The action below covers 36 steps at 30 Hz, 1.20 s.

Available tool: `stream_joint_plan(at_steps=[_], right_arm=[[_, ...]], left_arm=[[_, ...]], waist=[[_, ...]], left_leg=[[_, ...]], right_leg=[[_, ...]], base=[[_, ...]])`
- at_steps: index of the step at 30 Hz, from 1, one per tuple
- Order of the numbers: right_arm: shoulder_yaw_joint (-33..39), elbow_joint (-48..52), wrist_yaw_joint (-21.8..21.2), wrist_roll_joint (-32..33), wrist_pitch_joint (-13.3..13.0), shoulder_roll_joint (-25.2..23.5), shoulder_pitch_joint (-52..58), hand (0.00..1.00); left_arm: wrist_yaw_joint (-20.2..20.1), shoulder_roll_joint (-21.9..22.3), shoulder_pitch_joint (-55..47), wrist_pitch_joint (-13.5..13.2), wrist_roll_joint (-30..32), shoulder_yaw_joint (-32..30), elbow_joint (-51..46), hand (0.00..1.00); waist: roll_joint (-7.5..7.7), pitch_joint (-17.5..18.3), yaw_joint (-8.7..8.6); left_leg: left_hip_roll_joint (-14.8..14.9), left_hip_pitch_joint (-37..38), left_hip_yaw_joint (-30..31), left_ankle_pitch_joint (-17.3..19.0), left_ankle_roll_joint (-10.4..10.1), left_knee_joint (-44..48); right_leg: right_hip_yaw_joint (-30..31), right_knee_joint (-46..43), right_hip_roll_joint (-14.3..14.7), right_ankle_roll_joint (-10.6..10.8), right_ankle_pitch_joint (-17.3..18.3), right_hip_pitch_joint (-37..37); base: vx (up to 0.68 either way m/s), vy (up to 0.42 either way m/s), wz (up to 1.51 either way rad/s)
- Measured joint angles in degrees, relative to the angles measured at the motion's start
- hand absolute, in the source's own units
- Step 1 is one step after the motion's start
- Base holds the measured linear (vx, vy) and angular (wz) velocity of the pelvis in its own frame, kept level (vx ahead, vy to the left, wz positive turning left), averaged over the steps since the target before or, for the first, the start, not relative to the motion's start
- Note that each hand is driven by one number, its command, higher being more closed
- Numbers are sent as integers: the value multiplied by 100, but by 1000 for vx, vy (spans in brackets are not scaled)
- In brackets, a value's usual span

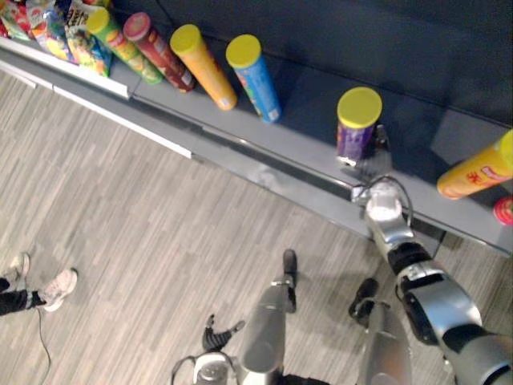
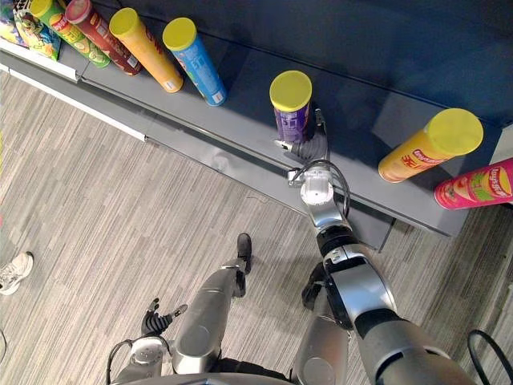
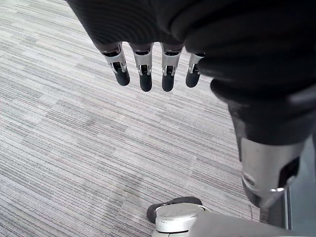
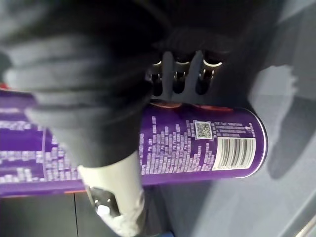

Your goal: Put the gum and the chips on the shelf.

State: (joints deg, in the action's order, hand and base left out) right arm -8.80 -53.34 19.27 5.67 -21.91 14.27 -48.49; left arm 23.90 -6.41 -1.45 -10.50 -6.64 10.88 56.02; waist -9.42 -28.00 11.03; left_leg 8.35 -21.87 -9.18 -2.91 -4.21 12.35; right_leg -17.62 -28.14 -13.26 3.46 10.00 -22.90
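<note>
Purple chips can (image 2: pixel 290 122), beside the open fingers (image 4: pixel 178 79) of the right hand (image 2: pixel 311 147) mid-frame, is seated flat and upright on the shelf (image 2: pixel 248 98).

grey striped carpet floor (image 1: pixel 160 241) meets a long dark grey shelf (image 1: pixel 313 104) with a dark back panel (image 1: pixel 361 40).

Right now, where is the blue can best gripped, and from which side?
Probably around the middle of the blue can, coming from the open front of the shelf: it is a round tube standing upright, with gaps to the orange can and purple can.
</note>
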Motion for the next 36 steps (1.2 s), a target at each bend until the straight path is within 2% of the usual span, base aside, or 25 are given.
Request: stream_joint_plan(at_steps=[5,8,11,13,15,17,20,22,23,26,27,28,30,31,33,36], right_arm=[[155,-114,-280,123,-11,57,287,0],[237,-36,-557,212,-4,61,684,0],[400,463,-850,211,34,51,1518,0],[435,724,-985,211,90,46,2053,0],[447,1025,-1150,202,204,-31,2802,0],[442,1224,-1298,197,263,-144,3375,0],[369,1606,-1562,95,284,-189,4216,0],[353,1948,-1872,-8,359,-312,4803,0],[353,1974,-1908,-8,381,-334,4845,0],[199,1999,-2246,-3,582,-422,5200,0],[147,2001,-2416,22,766,-443,5367,0],[148,1993,-2485,68,838,-467,5428,0],[174,1848,-2663,341,1242,-655,5708,0],[181,1787,-2690,349,1334,-691,5783,0],[505,1291,-2693,447,1677,-854,5947,0],[1037,596,-2555,604,1745,-879,5916,0]], left_arm=[[-49,-40,-13,98,4,-12,-5,0],[-157,-114,-152,112,6,-127,-97,0],[-349,-191,-333,115,-1,-257,-199,0],[-454,-229,-387,127,0,-309,-208,0],[-582,-227,-571,203,0,-456,-231,0],[-665,-231,-742,246,-1,-496,-229,0],[-784,-229,-867,326,0,-598,-188,0],[-994,-264,-920,365,1,-629,-115,0],[-1016,-271,-928,369,1,-631,-111,0],[-1123,-280,-988,406,-6,-680,-104,0],[-1170,-283,-992,441,-101,-682,-73,0],[-1188,-282,-990,451,-170,-686,-46,0],[-1247,-256,-994,486,-441,-799,89,0],[-1275,-253,-995,494,-466,-841,113,0],[-1337,-212,-1008,493,-964,-1004,146,0],[-1424,-110,-1005,502,-1359,-1228,349,0]], waist=[[68,5,-43],[272,17,-181],[478,80,-315],[577,197,-364],[685,499,-494],[758,774,-605],[829,1108,-642],[926,1314,-806],[939,1335,-818],[994,1498,-893],[994,1570,-922],[994,1601,-923],[985,1684,-943],[984,1691,-949],[988,1715,-975],[991,1803,-1015]], left_leg=[[20,492,-161,-39,-1,-346],[21,827,-291,-89,-12,-636],[-1,1183,-385,-105,-24,-839],[-30,1374,-454,-107,-25,-998],[-84,1623,-544,-147,-33,-1277],[-121,1854,-619,-168,-37,-1506],[-161,2208,-786,-169,-43,-1781],[-161,2348,-821,-116,-107,-1781],[-159,2364,-831,-114,-110,-1782],[-122,2518,-959,-66,-141,-1812],[-106,2539,-984,-56,-152,-1817],[-98,2540,-1006,-53,-157,-1818],[-70,2607,-1086,-33,-184,-1820],[-62,2627,-1086,-26,-194,-1820],[-32,2687,-1097,-15,-205,-1823],[-35,2687,-1079,23,-201,-1824]], right_leg=[[93,423,127,51,-120,422],[137,705,187,87,-211,681],[169,939,227,126,-296,1021],[228,1051,238,163,-320,1138],[247,1267,246,228,-360,1328],[288,1438,265,275,-389,1493],[421,1644,308,325,-420,1710],[426,1815,327,352,-445,1925],[430,1830,332,344,-452,1940],[546,1990,400,338,-501,2089],[556,2045,423,338,-509,2127],[560,2074,432,335,-511,2124],[600,2207,506,294,-584,2197],[601,2232,524,290,-604,2238],[618,2364,568,293,-643,2317],[601,2471,585,304,-660,2370]], base=[[51,-5,-15],[84,5,-16],[123,19,-14],[122,24,-16],[129,37,-10],[127,35,-15],[125,42,-26],[114,34,-8],[56,16,-11],[34,5,-18],[21,-2,-12],[9,0,-15],[16,-5,-19],[13,-6,-9],[-4,-12,-7],[2,2,3]])
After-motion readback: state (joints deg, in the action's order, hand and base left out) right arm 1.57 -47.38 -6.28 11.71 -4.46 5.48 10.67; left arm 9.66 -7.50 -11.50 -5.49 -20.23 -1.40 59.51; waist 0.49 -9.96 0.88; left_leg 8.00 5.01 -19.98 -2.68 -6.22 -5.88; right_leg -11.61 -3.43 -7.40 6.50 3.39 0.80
